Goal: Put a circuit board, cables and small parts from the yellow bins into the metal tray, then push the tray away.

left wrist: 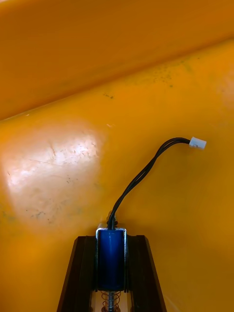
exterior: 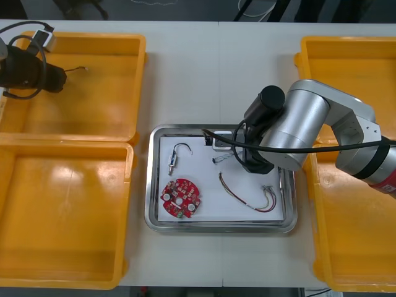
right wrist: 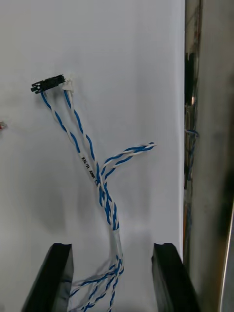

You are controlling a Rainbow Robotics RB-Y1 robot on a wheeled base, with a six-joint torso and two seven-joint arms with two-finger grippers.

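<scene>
Over the metal tray (exterior: 151, 185) at frame centre the right gripper (right wrist: 113, 253) sits wide open astride the blue-and-white cable (right wrist: 92, 165) lying on the tray floor, while upper left the left gripper (left wrist: 111, 243) clamps a small metal part (left wrist: 111, 261) inside a yellow bin (exterior: 111, 43), probably tray-bound next.

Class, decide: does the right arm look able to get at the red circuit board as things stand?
Probably yes. The right gripper stands open over the metal tray, with the blue and white cable lying between its fingers; the circuit board lies uncovered in the same tray.
</scene>
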